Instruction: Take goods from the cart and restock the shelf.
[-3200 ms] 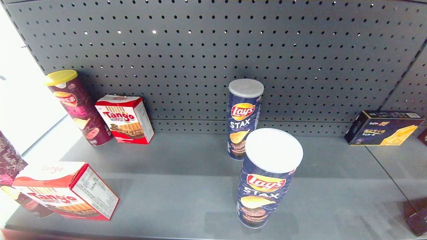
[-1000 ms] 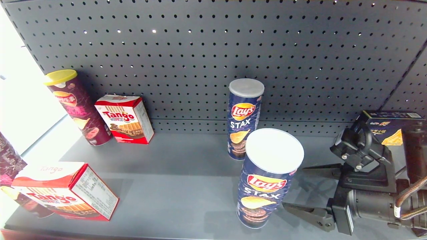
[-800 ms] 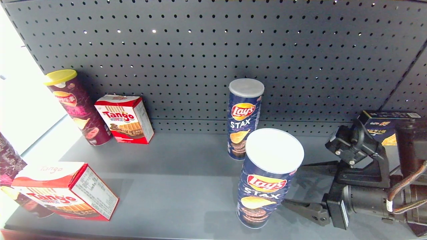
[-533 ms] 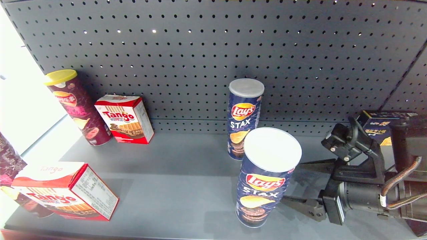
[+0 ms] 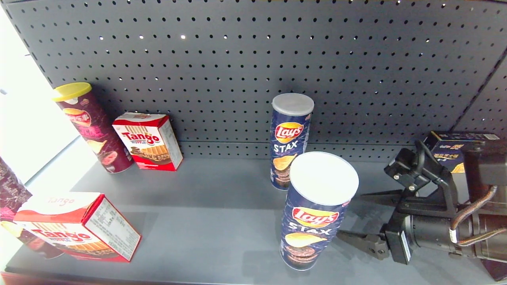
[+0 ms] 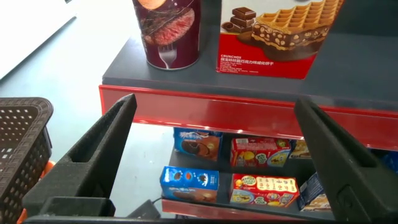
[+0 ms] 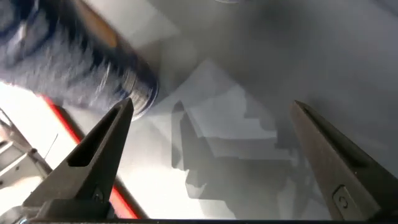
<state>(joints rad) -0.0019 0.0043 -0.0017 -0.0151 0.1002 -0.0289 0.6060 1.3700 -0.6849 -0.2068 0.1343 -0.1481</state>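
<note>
Since 3.2 s ago my right gripper (image 5: 351, 215) has come in from 3 o'clock over the shelf (image 5: 214, 198), and its fingers (image 5: 357, 239) stand apart just beside the front chips can (image 5: 313, 221). That can stands upright at 5 o'clock of the rear chips can (image 5: 288, 146). My left gripper (image 6: 214, 104), fingers (image 6: 99, 155) also spread wide, faces the shelf's red front edge (image 6: 186, 106).

The black two-fingered right gripper (image 5: 353, 216) lies low and level, pointing leftward, jaws spread wide (thick black wrist (image 5: 431, 233) behind it); the black left gripper (image 6: 216, 104) gapes equally wide.
</note>
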